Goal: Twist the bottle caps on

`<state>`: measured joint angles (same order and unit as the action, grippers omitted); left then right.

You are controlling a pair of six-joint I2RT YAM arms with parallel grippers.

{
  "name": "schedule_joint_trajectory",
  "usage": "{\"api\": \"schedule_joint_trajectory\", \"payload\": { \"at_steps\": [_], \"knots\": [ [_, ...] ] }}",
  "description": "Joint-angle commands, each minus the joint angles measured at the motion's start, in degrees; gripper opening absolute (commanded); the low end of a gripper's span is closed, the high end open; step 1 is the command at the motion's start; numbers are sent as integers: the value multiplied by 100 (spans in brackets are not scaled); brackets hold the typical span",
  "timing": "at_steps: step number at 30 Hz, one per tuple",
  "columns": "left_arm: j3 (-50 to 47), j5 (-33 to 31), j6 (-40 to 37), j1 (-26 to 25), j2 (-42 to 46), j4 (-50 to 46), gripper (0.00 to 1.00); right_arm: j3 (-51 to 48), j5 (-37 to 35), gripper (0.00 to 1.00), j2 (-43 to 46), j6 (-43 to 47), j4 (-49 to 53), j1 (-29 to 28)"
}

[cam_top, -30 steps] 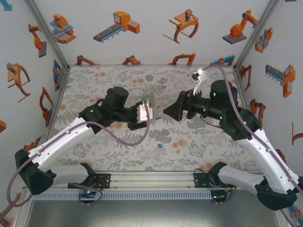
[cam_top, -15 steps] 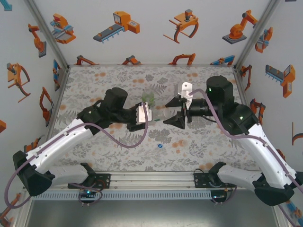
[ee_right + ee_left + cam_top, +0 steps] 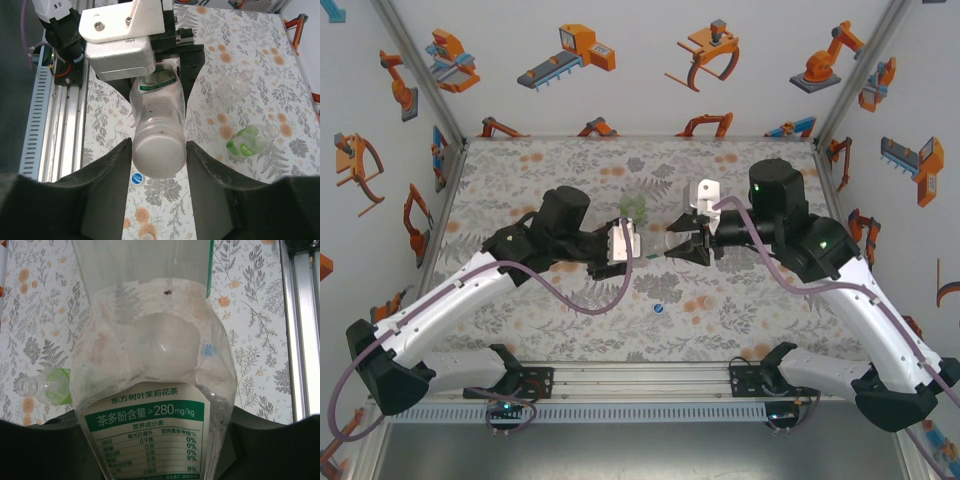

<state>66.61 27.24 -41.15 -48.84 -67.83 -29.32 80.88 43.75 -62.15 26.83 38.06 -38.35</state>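
The taller clear bottle [image 3: 156, 107] with the green label band [image 3: 146, 416] is held level above the table, my left gripper [image 3: 638, 247] shut on its body. A white cap [image 3: 159, 156] sits on the bottle's mouth. My right gripper [image 3: 159, 150] is closing on that cap, one finger at each side. The blue cap [image 3: 137, 178] lies flat on the table below the bottle, also the blue cap [image 3: 660, 309] near the table's middle. The squat green-tinted bottle [image 3: 247, 141] and the short clear bottle [image 3: 235, 85] lie uncapped on their sides beyond. The green cap is out of view.
The floral table mat [image 3: 540, 180] runs to white walls with orange robot pictures. An aluminium rail [image 3: 640, 410] crosses the near edge by the arm bases. The green-tinted bottle [image 3: 634, 208] lies just behind the two grippers.
My right gripper has moved left toward the left gripper and turned about its wrist, coming to close round the cap end of the held bottle. The left arm has barely shifted.
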Motion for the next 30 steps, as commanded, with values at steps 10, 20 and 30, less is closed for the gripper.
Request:
{"api": "schedule_joint_trajectory", "payload": {
  "at_steps": [10,20,30],
  "knots": [
    [6,-296,235,-21,-61,469,0,-504,-925,3,159,-3371,-1143,-32],
    [34,-665,261,-30,-311,879,0,-259,-2089,11,-397,-8575,-45,-4],
    [115,-778,182,-64,-439,873,0,-271,-2071,24,-601,-9974,-50,157]
  ]
}}
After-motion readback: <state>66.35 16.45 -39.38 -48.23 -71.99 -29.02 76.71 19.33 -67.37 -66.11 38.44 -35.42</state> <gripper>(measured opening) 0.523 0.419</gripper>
